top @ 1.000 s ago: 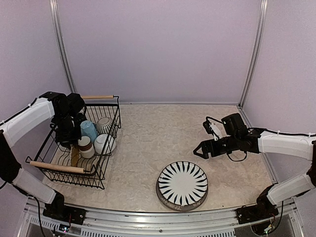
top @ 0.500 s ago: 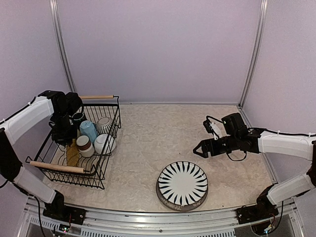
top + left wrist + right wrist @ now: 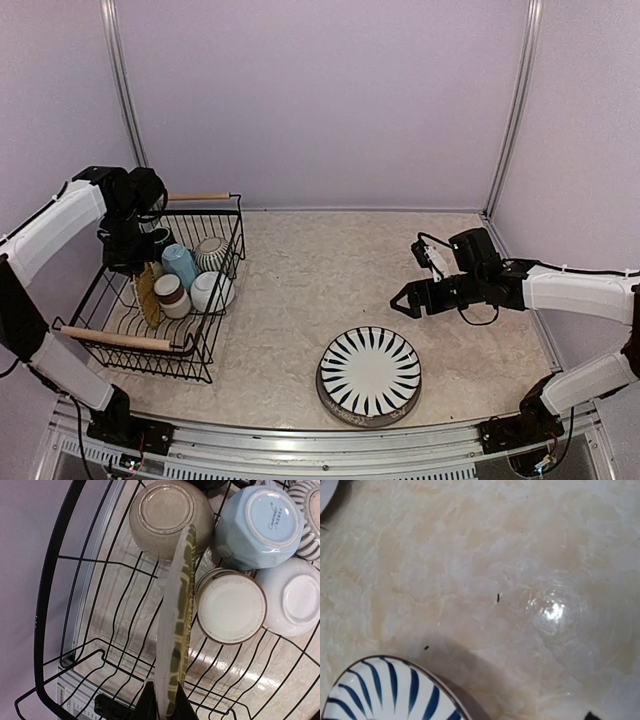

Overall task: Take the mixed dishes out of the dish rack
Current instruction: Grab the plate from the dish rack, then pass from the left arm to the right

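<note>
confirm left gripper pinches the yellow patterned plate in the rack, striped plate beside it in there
The striped plate lies on the table outside the rack, as the top view shows. The left gripper does pinch the yellow patterned plate in the rack.

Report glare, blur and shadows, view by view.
Right wrist: a bright glare spot on the tabletop, a soft shadow beside the striped plate. Left wrist: the yellow patterned plate, edge-on, blurs toward the lens; sheen shows under the dish rack wires. Top external: even light, sharp, faint shadows.
</note>
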